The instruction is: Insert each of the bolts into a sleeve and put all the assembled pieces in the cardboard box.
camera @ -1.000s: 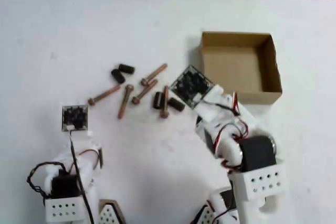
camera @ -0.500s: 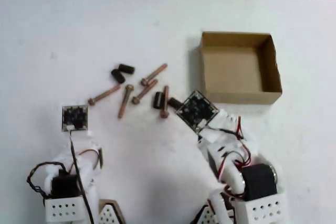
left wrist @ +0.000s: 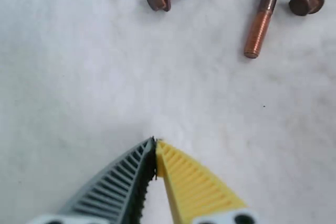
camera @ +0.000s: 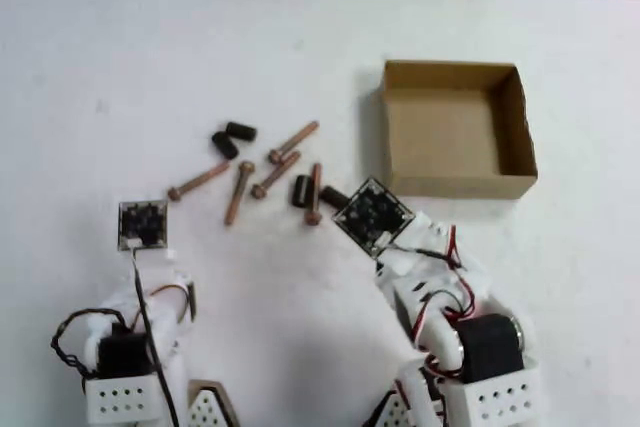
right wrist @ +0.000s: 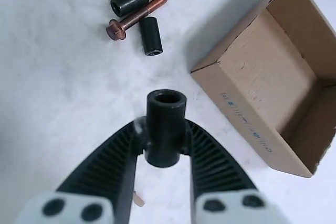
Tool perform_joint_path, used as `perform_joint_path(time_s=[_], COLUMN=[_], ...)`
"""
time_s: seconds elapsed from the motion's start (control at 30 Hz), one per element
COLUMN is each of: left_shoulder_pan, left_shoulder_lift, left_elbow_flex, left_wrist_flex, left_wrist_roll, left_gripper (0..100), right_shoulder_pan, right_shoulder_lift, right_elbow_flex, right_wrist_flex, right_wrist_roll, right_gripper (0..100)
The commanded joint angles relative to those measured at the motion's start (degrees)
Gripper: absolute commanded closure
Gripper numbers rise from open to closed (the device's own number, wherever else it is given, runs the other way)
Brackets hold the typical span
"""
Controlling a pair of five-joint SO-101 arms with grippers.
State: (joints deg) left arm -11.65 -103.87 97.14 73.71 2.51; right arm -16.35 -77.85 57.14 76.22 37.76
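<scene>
My right gripper [right wrist: 165,136] pinches one sleeve [right wrist: 166,108] with its open bore exposed, presumably to accept a bolt [camera: 315,193]. Seen from above, the nearest bolt lies at its 10 o'clock and the cardboard box [camera: 470,185] at 1 o'clock. My left gripper [left wrist: 156,148] rests pressed together and empty.

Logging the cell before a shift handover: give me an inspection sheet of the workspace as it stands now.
Surface: white table, flat, no spills seen.
Job's things: five bolts loose, none sleeved; four sleeves lying among them; cardboard box upright, nothing inside.
Clutter: nothing seen.
Grippers: left gripper shut, empty, over the table near bolt heads; right gripper shut on a fifth sleeve, near the box.
Cables: red, white and black wires looped on the right arm; black cable on the left arm; neither touches the parts.
Surroundings: dark beyond the table's far edge, nothing clear.
</scene>
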Motion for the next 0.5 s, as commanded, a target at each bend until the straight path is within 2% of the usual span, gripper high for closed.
perform_joint_path(time_s=[0.0,0.47], left_shoulder_pan=[-0.57,-0.57], left_shoulder_lift=[-0.57,-0.57], left_elbow_flex=[-0.09,-0.09], left_wrist_flex=[-0.18,-0.18], left_wrist_roll=[0.88,0.88], left_gripper=[98,98], right_shoulder_pan=[0.40,0.04], right_shoulder_lift=[-0.57,-0.31], right_elbow_flex=[1.58,2.81], right_wrist_flex=[-3.91,-8.22], right_wrist_roll=[-0.53,-0.70], right_gripper=[98.2,98.2])
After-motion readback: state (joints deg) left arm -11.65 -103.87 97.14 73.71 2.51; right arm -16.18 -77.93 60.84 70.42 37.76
